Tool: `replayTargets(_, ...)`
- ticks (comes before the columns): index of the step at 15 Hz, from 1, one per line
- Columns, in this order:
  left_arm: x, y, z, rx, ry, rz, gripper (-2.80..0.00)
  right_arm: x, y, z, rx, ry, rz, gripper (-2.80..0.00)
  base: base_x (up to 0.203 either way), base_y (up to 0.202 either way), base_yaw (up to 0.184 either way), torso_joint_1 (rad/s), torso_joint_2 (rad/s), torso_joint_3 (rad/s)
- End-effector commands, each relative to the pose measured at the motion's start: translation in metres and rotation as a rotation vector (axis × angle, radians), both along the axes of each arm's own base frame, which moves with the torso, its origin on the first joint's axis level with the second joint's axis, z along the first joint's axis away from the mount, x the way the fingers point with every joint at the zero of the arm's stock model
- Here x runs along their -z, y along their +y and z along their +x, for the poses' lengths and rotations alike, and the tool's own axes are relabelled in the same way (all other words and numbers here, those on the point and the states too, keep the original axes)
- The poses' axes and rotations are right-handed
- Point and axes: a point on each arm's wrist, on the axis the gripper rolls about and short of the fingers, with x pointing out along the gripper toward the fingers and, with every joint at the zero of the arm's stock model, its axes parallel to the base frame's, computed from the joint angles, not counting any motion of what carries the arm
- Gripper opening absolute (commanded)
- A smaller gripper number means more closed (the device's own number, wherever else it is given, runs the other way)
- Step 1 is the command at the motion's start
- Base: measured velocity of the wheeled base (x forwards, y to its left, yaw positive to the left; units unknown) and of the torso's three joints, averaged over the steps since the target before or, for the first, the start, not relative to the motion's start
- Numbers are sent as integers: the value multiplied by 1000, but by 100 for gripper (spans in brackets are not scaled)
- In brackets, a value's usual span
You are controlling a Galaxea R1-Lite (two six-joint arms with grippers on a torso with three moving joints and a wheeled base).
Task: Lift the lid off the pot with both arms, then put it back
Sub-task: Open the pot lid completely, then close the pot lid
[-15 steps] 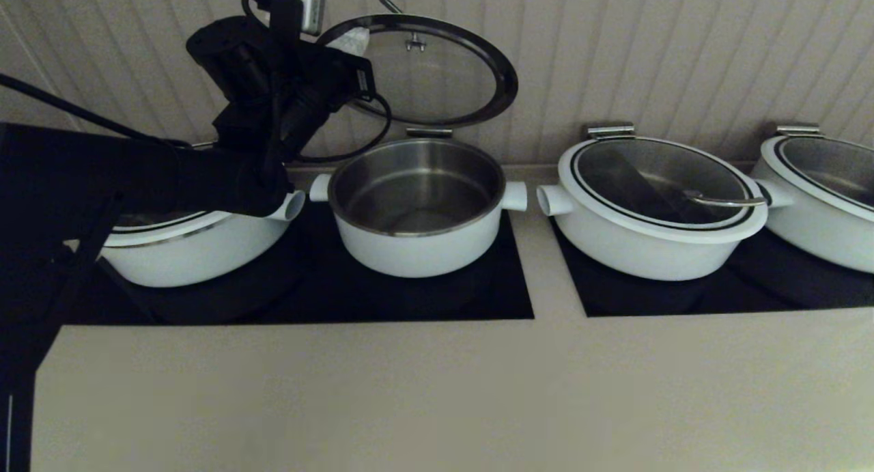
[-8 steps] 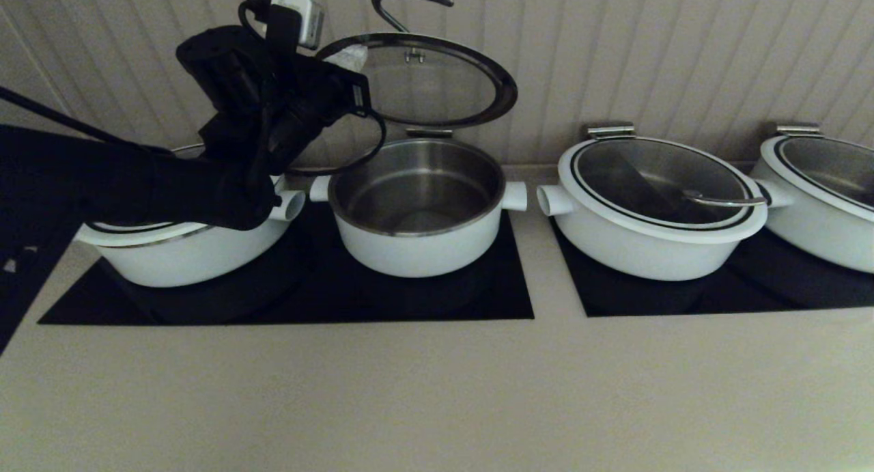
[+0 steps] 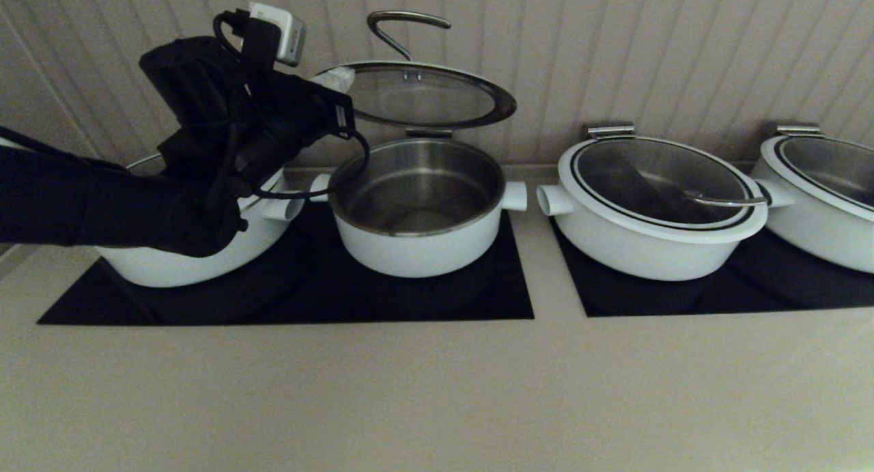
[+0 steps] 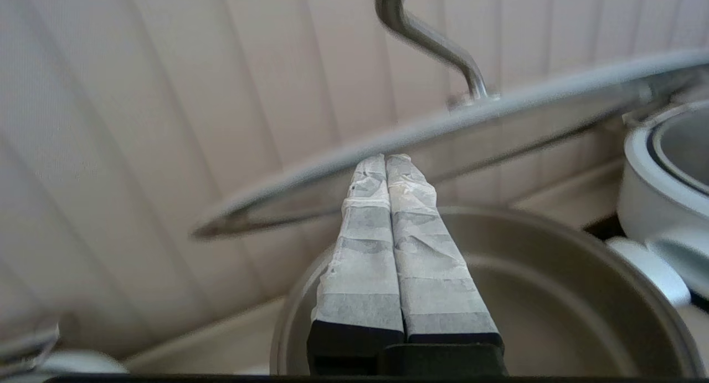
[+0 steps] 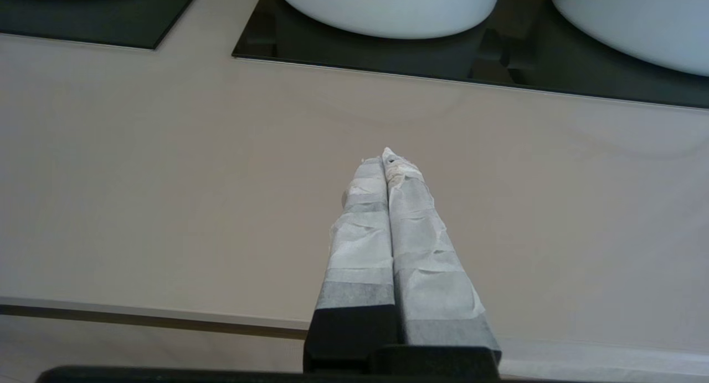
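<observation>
Your left pincer (image 3: pixel 336 81) is up beside the left edge of the lid (image 3: pixel 427 96), with its 2 taped fingers (image 4: pixel 388 216) pressed flat together and nothing between them. In the left wrist view the fingertips reach the lid's rim, though you cannot tell whether they touch it. The lid hangs tilted above the pot (image 3: pixel 418 209), its back edge low near the hinge bracket (image 3: pixel 429 132) and its front edge raised, so the pot stands open and you see its steel inside. The lid's curved handle (image 3: pixel 403 28) points up toward the ribbed wall (image 3: pixel 614 48). The pot sits on a black cooktop (image 3: pixel 505 294) set into the desk (image 3: pixel 437 390), between a white pot (image 3: pixel 198 253) partly hidden by your left arm and a wider pot with its glass lid (image 3: pixel 659 185) shut. Your right pincer (image 5: pixel 388 161) hovers over bare desk in front of the cooktops, well apart from the pot, its taped fingers also closed together and gripping nothing.
</observation>
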Motion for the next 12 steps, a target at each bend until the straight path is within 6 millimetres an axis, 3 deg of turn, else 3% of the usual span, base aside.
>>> replayTargets(1,-4,5,-15,1,1,0,-280,0,0,0,0,0,-1,-280,0,0,0,0,0,0)
replayTargets(6,-3,10,-32,3,22,7,-280,0,0,0,0,0,-1,-280,0,0,0,0,0,0)
replayTargets(12,-16,23,-50,-13,-2,4,-280,0,0,0,0,0,-1,-280,0,0,0,0,0,0)
